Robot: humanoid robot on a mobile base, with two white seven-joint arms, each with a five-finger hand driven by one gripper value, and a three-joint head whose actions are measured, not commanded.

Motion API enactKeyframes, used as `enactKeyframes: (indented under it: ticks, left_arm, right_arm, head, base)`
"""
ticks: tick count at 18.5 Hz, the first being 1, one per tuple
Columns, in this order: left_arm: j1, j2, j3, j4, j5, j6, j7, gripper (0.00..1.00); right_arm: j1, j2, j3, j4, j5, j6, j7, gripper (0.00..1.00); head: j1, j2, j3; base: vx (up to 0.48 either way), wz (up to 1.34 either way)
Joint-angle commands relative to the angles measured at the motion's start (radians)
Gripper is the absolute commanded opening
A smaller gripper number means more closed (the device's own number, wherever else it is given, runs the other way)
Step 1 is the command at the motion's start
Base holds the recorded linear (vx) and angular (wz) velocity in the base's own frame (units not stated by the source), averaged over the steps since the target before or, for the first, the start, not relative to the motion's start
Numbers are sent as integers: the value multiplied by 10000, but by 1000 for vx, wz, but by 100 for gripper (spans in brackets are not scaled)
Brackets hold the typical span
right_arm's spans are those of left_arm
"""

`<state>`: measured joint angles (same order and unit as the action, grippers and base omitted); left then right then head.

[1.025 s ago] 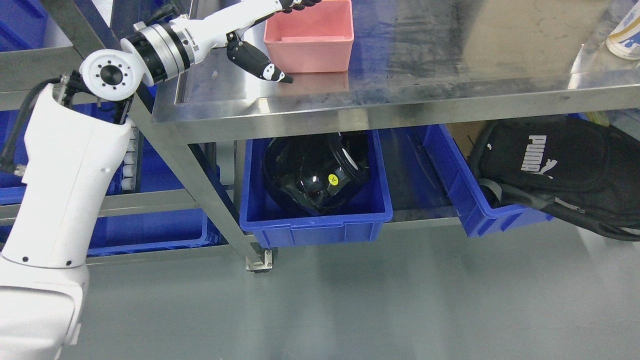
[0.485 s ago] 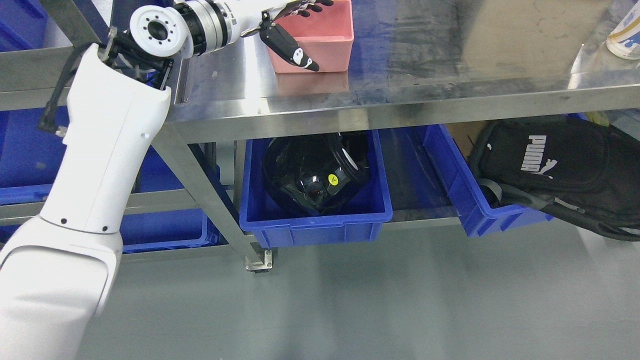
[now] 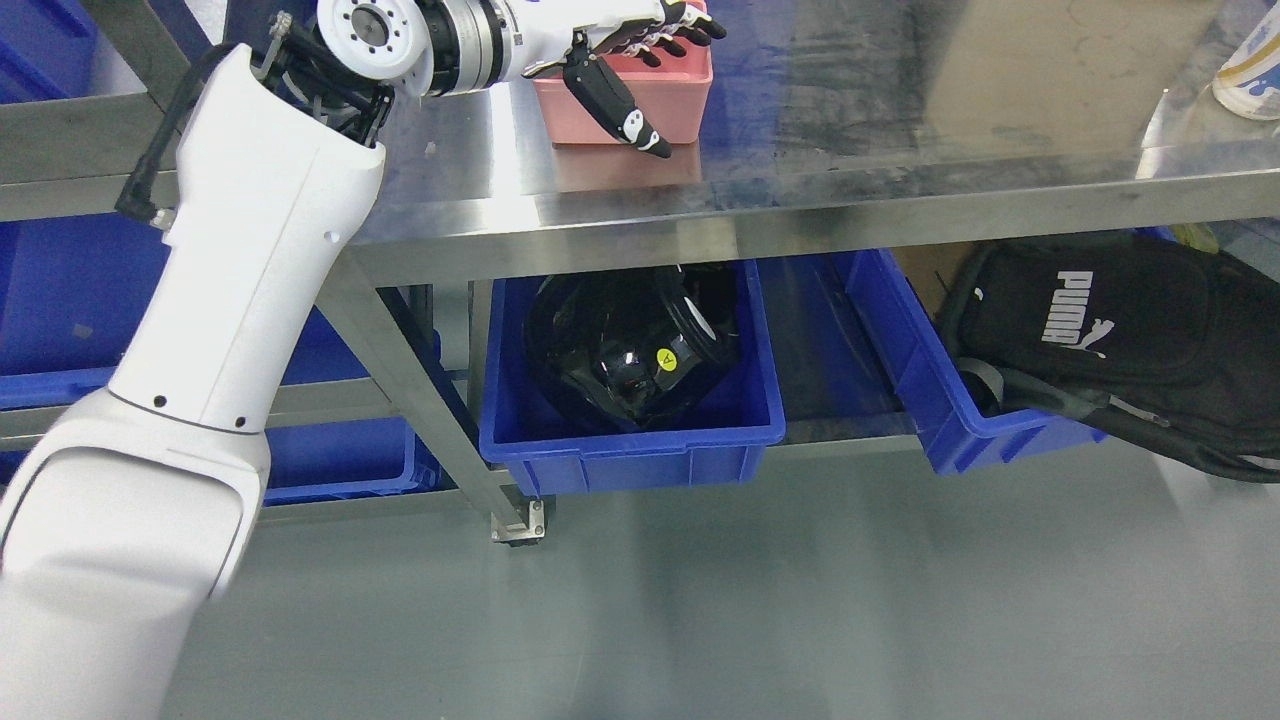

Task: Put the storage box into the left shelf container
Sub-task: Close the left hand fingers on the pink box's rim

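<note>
Your left robot hand [image 3: 628, 62] sits at twelve o'clock in the head view, draped over the pink box [image 3: 655, 100], which rests on the steel surface [image 3: 900, 170] near its back left part. The fingers [image 3: 680, 30] are spread over the box's open top and the thumb [image 3: 615, 105] hangs down along the near wall. You cannot tell from here whether thumb and fingers actually press the wall between them, so treat the hold as unproven. The right arm is out of view.

Watch these risks:

- If the thumb is only beside the wall, a lift tips the box or leaves it behind. The wall looks smooth and thin, so a light pinch may slide off.
- A one-sided hold on the near wall lets the far side sag. The box could swing and knock the surface on the way up.
- The blue bins [image 3: 340, 460] on the shelf lie at nine o'clock, low and behind the steel leg [image 3: 420, 400] and your own forearm [image 3: 250, 250]. The arm hides much of that route, and the box could catch the surface edge or the leg.
- The centre bin [image 3: 630, 450] at six o'clock already holds a black helmet [image 3: 625, 345]; do not mistake it for the target.
</note>
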<state>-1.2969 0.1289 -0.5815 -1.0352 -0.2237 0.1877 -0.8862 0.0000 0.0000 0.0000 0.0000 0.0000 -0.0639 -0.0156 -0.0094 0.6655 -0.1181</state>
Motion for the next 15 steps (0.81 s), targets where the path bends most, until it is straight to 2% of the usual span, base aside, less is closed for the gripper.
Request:
enactKeyframes:
  ticks: [1,4,10,15]
  left_arm:
    - [-85,321,-536,703,-80,10,-50,86]
    - [-131,551,-475,688,-64,10,-66,87]
    - [-284,490,-352,688,-49,10,-234,87]
    - [-836,429,323,688,-34,10,-204,87]
  right_arm:
    - [-61,-175,-30,-175,-15,-5,18,100]
    - [-61,-175,-30,-175,-15,-5,33,100]
    - [-61,-175,-30,-175,-15,-5,33,100]
    - [-61,-175,-30,-175,-15,-5,18,100]
  head:
    - [0,0,0]
    - [0,0,0]
    - [0,0,0]
    - [0,0,0]
  base:
    - [0,0]
    - [0,0]
    - [-1,-8]
    - [-3,3]
